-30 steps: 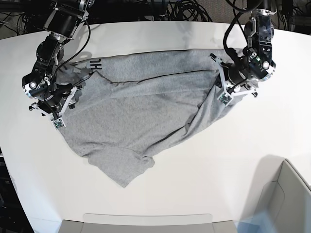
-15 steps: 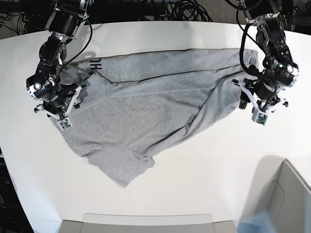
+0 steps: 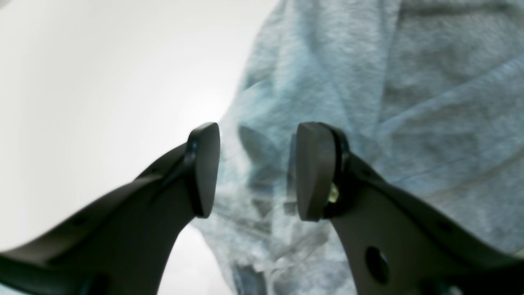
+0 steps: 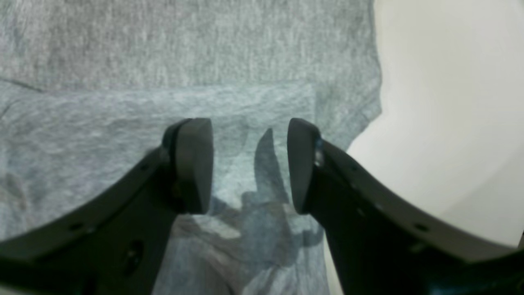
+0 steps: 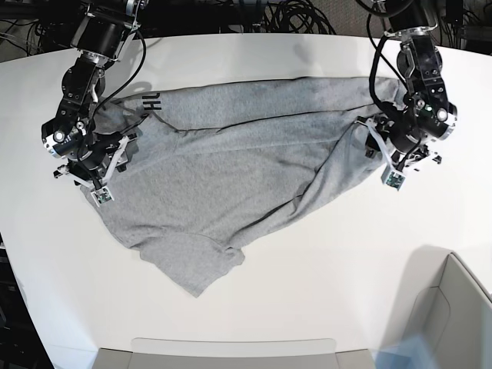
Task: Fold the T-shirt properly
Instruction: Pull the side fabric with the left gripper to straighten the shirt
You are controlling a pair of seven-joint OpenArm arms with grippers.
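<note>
Grey T-shirt (image 5: 231, 161) sprawled crumpled across white desk (image 5: 323, 254) (black lettering peeking out), both sets of fingers (image 3: 311, 172) (image 4: 192, 164) spread, gripping nothing.

Heather grey T-shirt (image 5: 231, 165) with black lettering (image 5: 151, 103) on white table (image 5: 307, 292).

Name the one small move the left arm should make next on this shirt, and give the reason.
Probably lower the left gripper and close it on the T-shirt edge below. Its jaws stand apart with nothing between them, over bunched cloth at the shirt's border with the table, and the shirt lies crumpled, not yet folded.
</note>
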